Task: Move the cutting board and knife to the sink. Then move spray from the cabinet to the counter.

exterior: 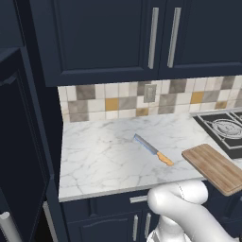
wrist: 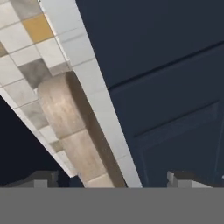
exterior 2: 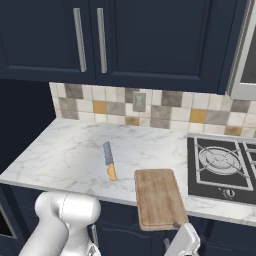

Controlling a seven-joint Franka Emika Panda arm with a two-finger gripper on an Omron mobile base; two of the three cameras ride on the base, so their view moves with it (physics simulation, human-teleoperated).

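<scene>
White marble veined with grey, the counter (exterior 2: 65,150) runs below my base cameras over dark navy drawers with silver handles (exterior: 138,199). On it lies the slim knife (exterior 2: 108,161) with its grey-blue blade and short orange handle, flat on the stone, handle toward the front edge. Just beside it, toward the stove and not touching it, sits the flat rectangular brown wooden cutting board (exterior 2: 157,197), with one end overhanging the counter's front edge. A black gas hob (exterior 2: 220,167) with a grey burner grate is set into the slab next to the board; in the left base view the board's far corner appears to lie against its edge. Behind everything runs a backsplash of white, grey and ochre tiles (exterior 2: 170,112) with a grey wall socket (exterior 2: 139,101) in it, and above that hang navy wall cupboards (exterior 2: 140,40) with long silver handles. Dark navy tall panelling (exterior: 21,156) closes the counter's left end. My white elbow (exterior: 177,201) rises in front of the drawers, below the board. My claw (wrist: 113,180) is spread wide with nothing between its tips, and its camera looks close up at a navy panelled face (wrist: 175,87), a white strip and some tiles.
</scene>
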